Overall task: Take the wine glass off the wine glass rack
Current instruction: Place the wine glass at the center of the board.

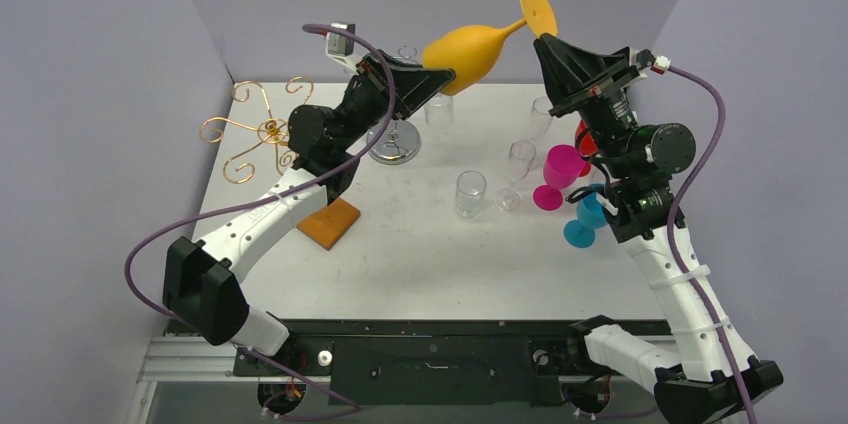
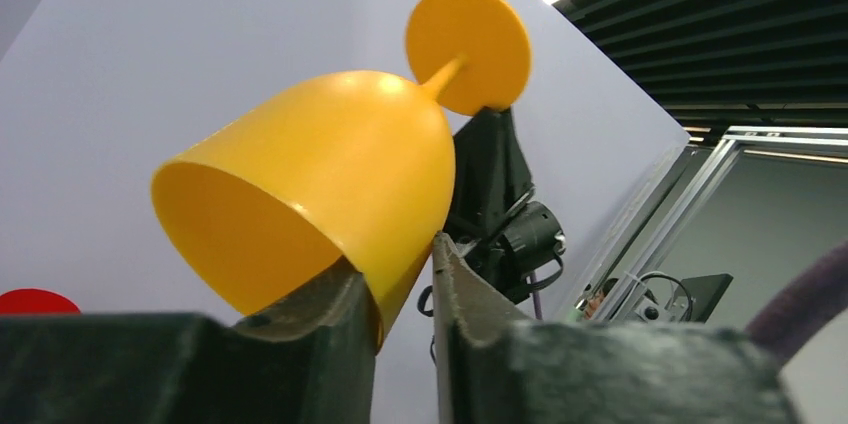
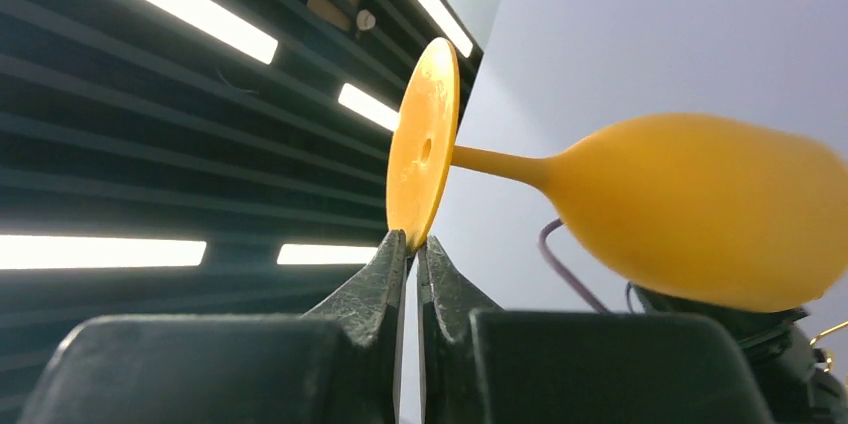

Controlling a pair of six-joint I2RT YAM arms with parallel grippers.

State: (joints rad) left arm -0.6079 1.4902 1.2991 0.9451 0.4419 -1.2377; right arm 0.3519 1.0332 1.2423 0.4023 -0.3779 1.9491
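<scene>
Far left: wine glass rack (image 1: 262, 130), gold wire, no glass seen on it. Left gripper (image 1: 438, 77) pinches bowl wall of orange wine glass (image 1: 468, 54), held high over table (image 1: 420, 264), tilted, well apart from rack. Right gripper (image 1: 547, 41) pinches foot edge. Removal seems done; only setting down maybe left. Rack's right part hidden behind left arm (image 1: 270, 214); hooks hard to read.

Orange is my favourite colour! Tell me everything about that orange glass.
The wine glass looks like matte orange plastic: round bowl, thin stem, flat disc foot. Empty, it lies nearly sideways in the air over the far side of the table. The left gripper pinches the bowl's rim; the right gripper pinches the foot's edge.
</scene>
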